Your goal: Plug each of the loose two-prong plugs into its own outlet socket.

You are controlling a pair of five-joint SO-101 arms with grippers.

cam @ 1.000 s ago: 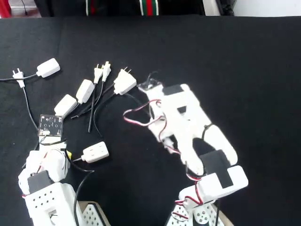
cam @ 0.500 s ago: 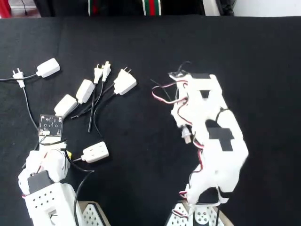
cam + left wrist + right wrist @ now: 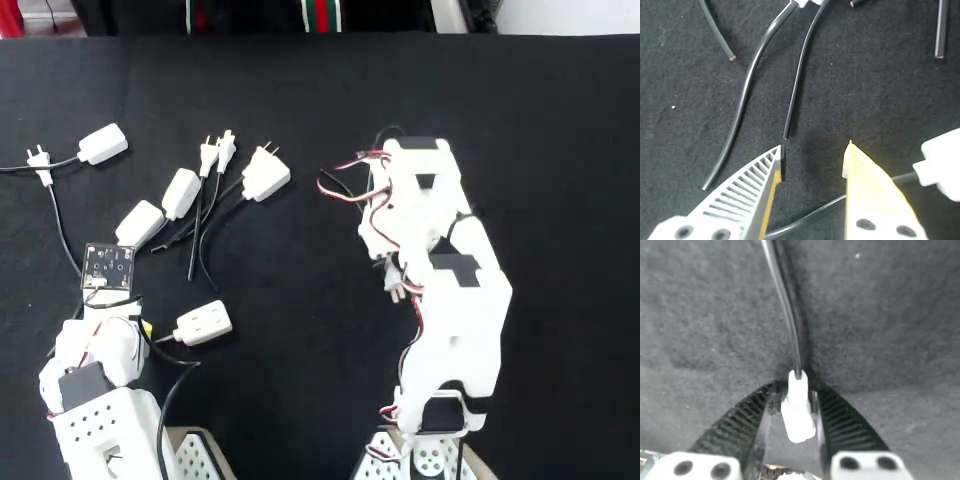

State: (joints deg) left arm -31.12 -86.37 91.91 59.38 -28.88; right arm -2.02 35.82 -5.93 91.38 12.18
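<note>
Currently right jaws clamp white plug (image 3: 797, 407) lengthwise, cord (image 3: 782, 300) end pointing outward; left jaws half open.

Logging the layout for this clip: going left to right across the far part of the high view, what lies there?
In order: small two-prong plug → white outlet socket → pair of plugs → wide white plug → right arm.

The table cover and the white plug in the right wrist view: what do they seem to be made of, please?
Table cover: black felt-like cloth, matte, fuzzy nap with lint specks.
White plug: probably moulded plastic, smooth, slight sheen.
</note>
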